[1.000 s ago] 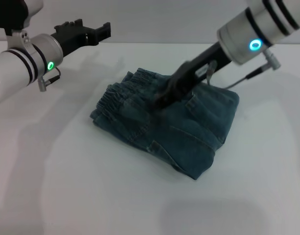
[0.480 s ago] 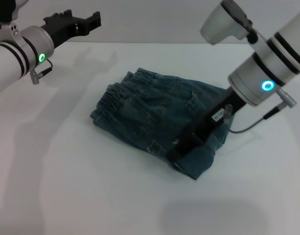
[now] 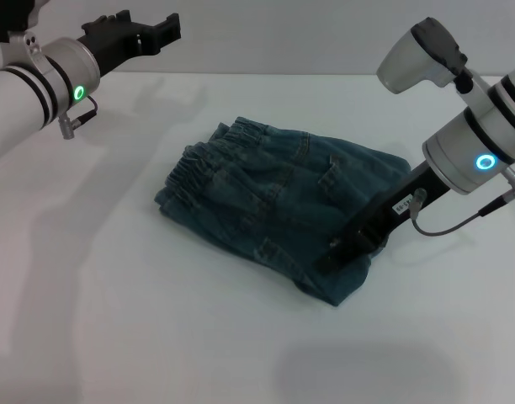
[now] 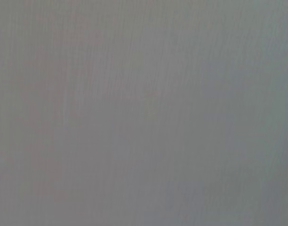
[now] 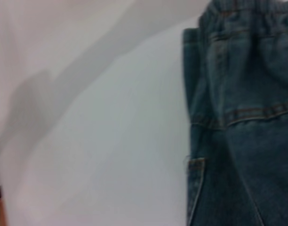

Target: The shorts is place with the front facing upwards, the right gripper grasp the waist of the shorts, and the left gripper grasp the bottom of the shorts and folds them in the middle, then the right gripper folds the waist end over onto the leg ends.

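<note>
Right hand (image 3: 337, 252): slim black claw on a white arm with black rings and a blue-lit ring, reaching down from the right side; its tip lies low against the near right corner of the shorts (image 3: 274, 210), over the denim; whether its fingers are parted or pinched on cloth cannot be told from here. Left hand (image 3: 144, 34): black claw on a white arm with black rings and a round green light, held up in the air at the far left, well apart from the shorts; its two fingers stand spread, with nothing between them. Shorts: blue denim, lying folded into a compact, roughly four-sided bundle near the middle of the white counter (image 3: 156, 337). Waist end (image 3: 211, 156): ruffled elastic band, gathered in small puckers, lying along the far left edge of the bundle. Upper face of the denim: a patch pocket with orange-brown stitching, seams running slantwise across it. Near right corner: layers of denim stacked one on another, edges showing as a thick fold. Right wrist view: the elastic band, a stitched seam and a pocket corner of the shorts beside bare counter with soft shadows. Left wrist view: a plain grey field, no thing to be made out.
</note>
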